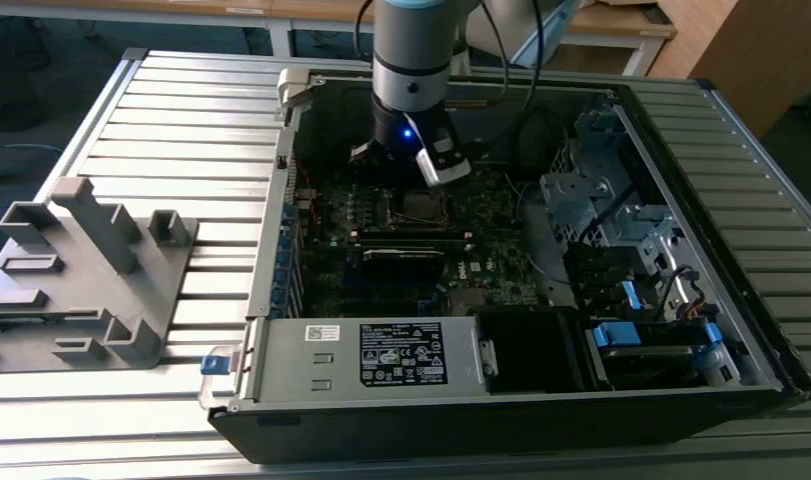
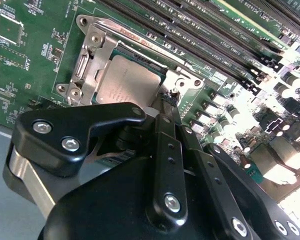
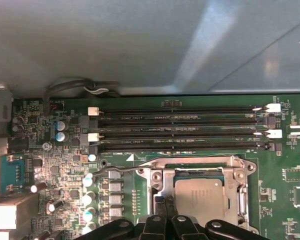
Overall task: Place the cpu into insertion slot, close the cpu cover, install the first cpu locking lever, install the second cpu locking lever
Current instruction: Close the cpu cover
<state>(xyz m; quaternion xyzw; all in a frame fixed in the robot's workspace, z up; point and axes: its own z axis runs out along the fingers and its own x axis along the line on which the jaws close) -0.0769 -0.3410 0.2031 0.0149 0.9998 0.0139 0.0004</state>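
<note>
- cpu [image 3: 200, 196]: seated flat in the insertion slot [image 3: 200, 173], dull metal top facing up. It shows in both wrist views.
- cpu cover [image 3: 195, 162]: silvery frame lying down around the cpu, whose top shows through its window.
- Thin metal lever rod [image 3: 115, 171]: runs out from the socket's side toward a row of capacitors [image 3: 88, 197]. Cannot tell whether it is latched.
- gripper [image 3: 163, 202]: black fingers drawn together with the tips almost meeting. Cannot tell whether anything is nipped between them.
- The tips sit low over the socket frame, just beside one edge of the cpu and near a corner of it, not over its middle. In the second wrist view they end next to a small screw post [image 2: 174, 91] on the frame.
- Memory slots [image 3: 180, 127]: long black rails running parallel, just past the socket on the side away from the gripper.
- Motherboard [image 3: 275, 170]: green, carrying all of the above.
- Exterior view: the arm [image 1: 412, 60] reaches straight down into the open computer case [image 1: 265, 260], ending over the board's middle.
- A grey metal box with a white label [image 1: 378, 355] fills the case's near end.
- The case lies on a slatted metal table [image 1: 178, 130]. A grey plastic fixture [image 1: 78, 270] stands well apart, on the exterior view's left.
</note>
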